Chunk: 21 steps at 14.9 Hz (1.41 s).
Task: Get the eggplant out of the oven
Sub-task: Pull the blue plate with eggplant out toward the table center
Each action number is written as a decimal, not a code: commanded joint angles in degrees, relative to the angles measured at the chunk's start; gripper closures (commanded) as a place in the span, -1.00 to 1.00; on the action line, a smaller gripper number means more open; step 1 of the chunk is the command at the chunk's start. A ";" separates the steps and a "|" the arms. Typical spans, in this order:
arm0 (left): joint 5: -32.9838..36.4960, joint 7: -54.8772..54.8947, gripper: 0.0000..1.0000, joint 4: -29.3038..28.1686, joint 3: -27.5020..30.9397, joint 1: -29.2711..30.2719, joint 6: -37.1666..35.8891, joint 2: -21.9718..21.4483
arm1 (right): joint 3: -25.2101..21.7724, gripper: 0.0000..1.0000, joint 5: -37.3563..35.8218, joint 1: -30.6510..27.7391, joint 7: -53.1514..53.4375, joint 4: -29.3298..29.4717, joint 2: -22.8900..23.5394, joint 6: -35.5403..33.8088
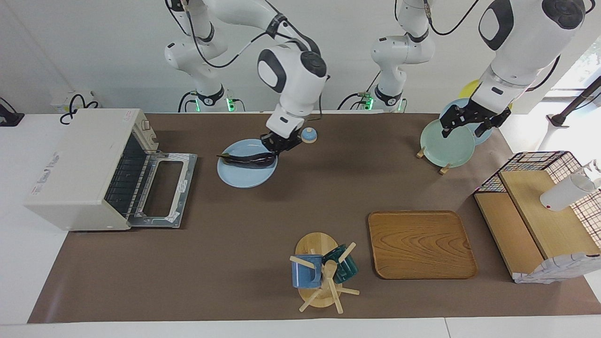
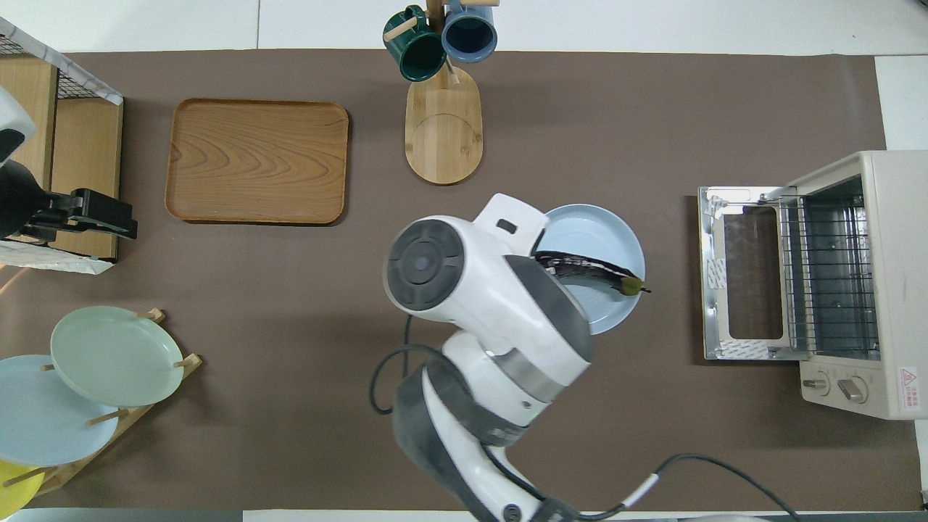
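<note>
The dark purple eggplant (image 1: 244, 159) lies on a light blue plate (image 1: 246, 180) over the middle of the table, beside the oven; it also shows in the overhead view (image 2: 591, 268) on the plate (image 2: 580, 225). The cream-white oven (image 1: 75, 164) (image 2: 892, 254) stands at the right arm's end, its door (image 1: 164, 188) (image 2: 743, 283) dropped open and the wire rack inside bare. My right gripper (image 1: 281, 144) is up off the table with the plate, shut on its rim; the arm hides it in the overhead view. My left gripper (image 1: 472, 123) (image 2: 109, 214) waits open by the wire-mesh shelf.
A rack with a green plate (image 1: 446, 141) (image 2: 116, 355) and others stands at the left arm's end. A wooden tray (image 1: 420, 244) (image 2: 257, 159), a mug tree (image 1: 321, 277) (image 2: 442, 123) and a wire-mesh shelf (image 1: 540, 206) lie farther out. A small blue-topped knob (image 1: 309, 135) sits by the plate.
</note>
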 commanded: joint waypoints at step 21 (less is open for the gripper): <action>0.94 -0.40 -1.00 -1.41 0.01 1.10 2.21 -1.28 | 2.20 0.51 12.99 -0.88 5.53 3.79 9.03 18.33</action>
